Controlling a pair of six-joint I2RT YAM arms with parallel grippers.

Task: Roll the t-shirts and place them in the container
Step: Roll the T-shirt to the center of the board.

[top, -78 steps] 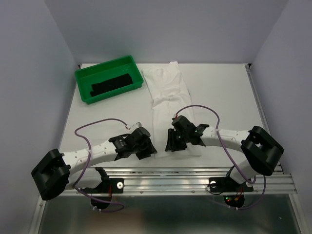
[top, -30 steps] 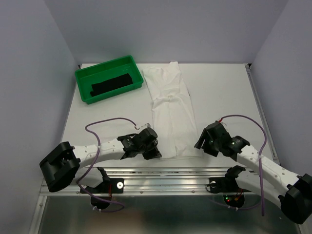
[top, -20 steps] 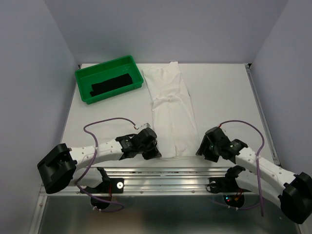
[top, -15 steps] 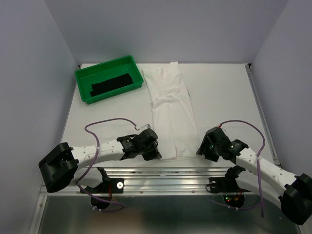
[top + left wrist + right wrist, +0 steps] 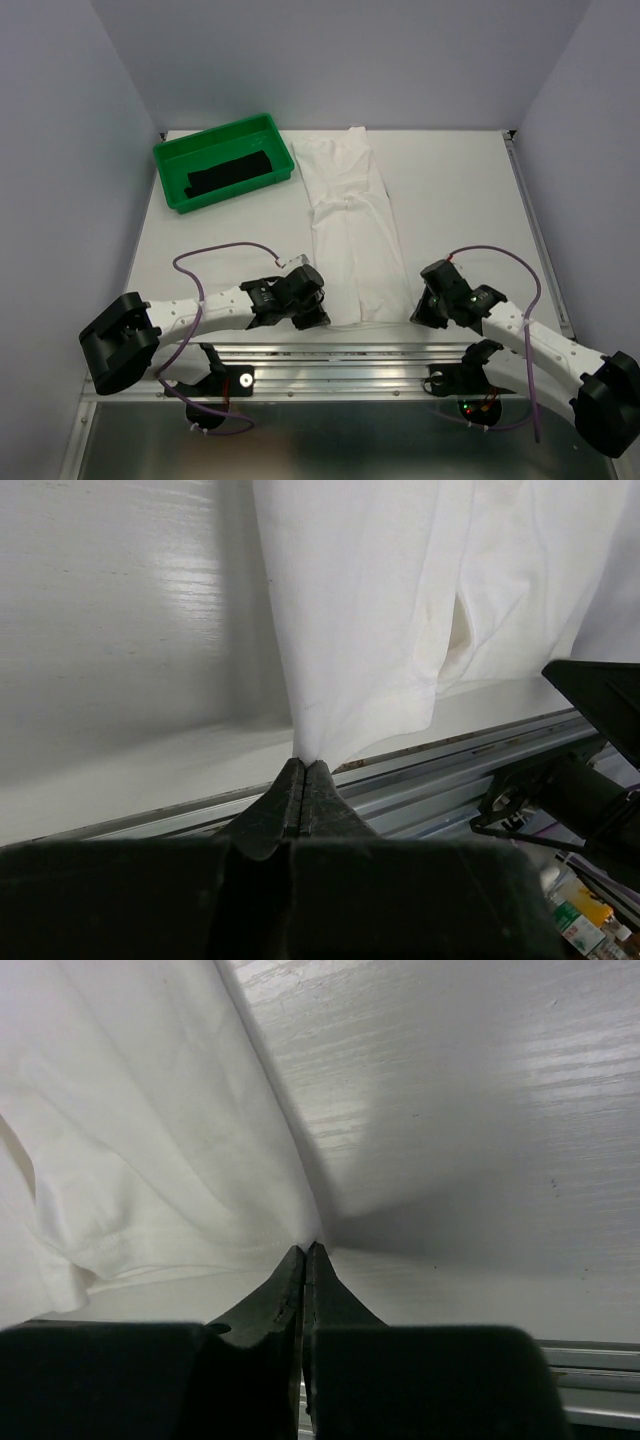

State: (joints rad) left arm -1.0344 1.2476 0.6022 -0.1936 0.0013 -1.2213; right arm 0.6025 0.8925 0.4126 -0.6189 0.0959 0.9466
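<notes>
The green tray (image 5: 172, 185) obstructs far-left; table (image 5: 460, 190) right of t-shirt (image 5: 345, 200) seems open.

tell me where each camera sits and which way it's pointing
Top external: above and behind the bases, looking down on the table, t-shirt, green tray; both arms show.
Left wrist: on that wrist, looking along the left gripper, shut on the t-shirt's corner.
Right wrist: likewise, along the right gripper at the other corner.
All share the t-shirt.
</notes>
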